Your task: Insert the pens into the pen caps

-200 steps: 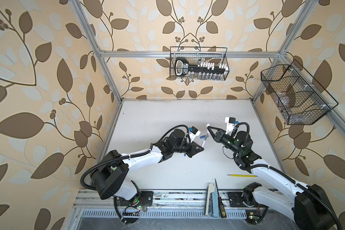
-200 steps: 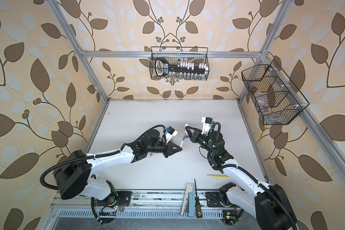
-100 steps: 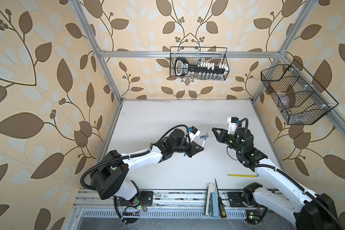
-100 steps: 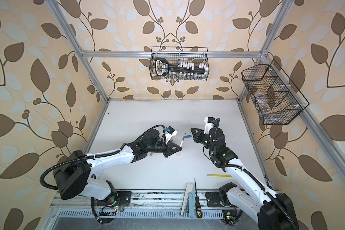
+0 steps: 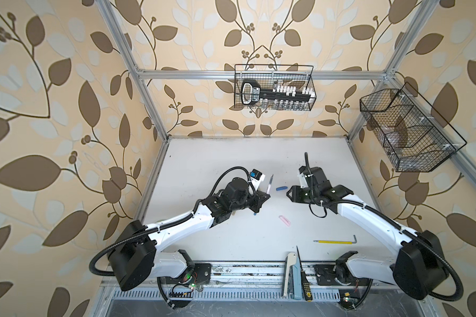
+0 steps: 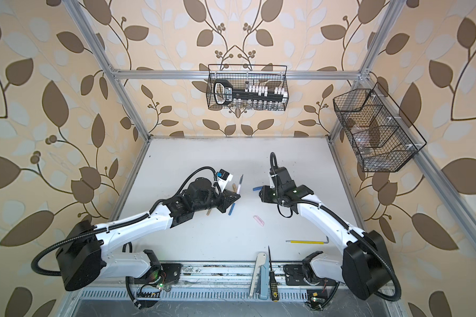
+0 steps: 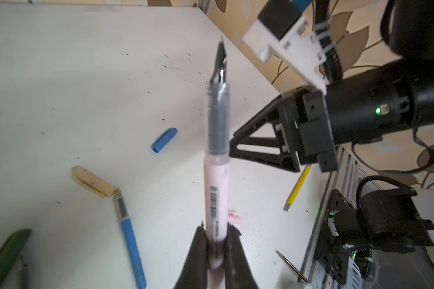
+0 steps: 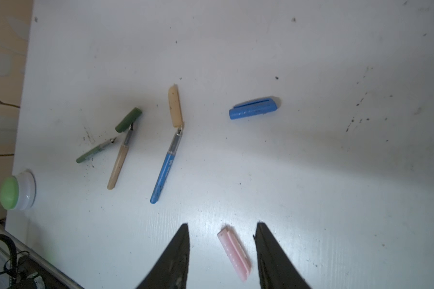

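One white bench carries all your work. Two wire baskets hang on the walls: the back basket and the side basket.

You have two hands over the bench. Your left hand is clenched on the pink pen, which is held clear of the bench with its dark tip bare. Your right hand is released, jaws spread wide.

Count four pens. The other three lie on the bench: the blue pen, the tan pen and the green pen.

All four caps lie loose on the bench:
- The pink cap shows untouched between the right jaws in the right wrist view.
- The blue cap lies alone.
- The tan cap meets the blue pen's tip.
- The green cap meets the tan pen's tip.
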`<state>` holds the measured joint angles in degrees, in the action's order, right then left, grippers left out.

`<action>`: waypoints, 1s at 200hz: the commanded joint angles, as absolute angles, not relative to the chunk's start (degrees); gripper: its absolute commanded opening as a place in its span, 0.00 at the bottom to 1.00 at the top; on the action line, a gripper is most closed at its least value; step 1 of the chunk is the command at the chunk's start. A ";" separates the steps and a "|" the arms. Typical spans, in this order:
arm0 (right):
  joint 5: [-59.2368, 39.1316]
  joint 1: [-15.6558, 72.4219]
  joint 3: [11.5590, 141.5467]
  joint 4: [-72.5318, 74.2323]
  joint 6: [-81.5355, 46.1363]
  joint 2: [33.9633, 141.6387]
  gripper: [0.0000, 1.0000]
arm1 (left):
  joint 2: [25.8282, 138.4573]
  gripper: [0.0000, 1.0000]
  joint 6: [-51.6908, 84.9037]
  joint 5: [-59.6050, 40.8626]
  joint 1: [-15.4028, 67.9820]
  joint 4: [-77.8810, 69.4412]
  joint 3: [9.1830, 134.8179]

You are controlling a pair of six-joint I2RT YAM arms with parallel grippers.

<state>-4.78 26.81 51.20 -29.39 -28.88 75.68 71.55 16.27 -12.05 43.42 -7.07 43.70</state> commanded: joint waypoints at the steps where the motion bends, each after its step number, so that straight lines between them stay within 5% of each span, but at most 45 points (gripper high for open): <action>1: -2.64 29.00 54.14 -39.77 -26.28 79.97 0.48 | 68.16 0.00 15.43 -9.36 39.84 -6.38 41.99; 90: -12.78 40.46 48.47 -29.99 -34.25 87.22 0.58 | 65.49 0.00 15.13 -11.82 37.92 -7.25 40.10; 200: -7.85 37.17 43.31 -31.62 -34.28 89.91 0.63 | 65.96 0.00 14.88 -12.04 37.88 -7.56 40.00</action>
<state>-12.03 38.35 45.82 -27.83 -34.48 88.79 67.00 16.23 -11.44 38.17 -6.50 40.16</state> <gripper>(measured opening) 0.622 0.115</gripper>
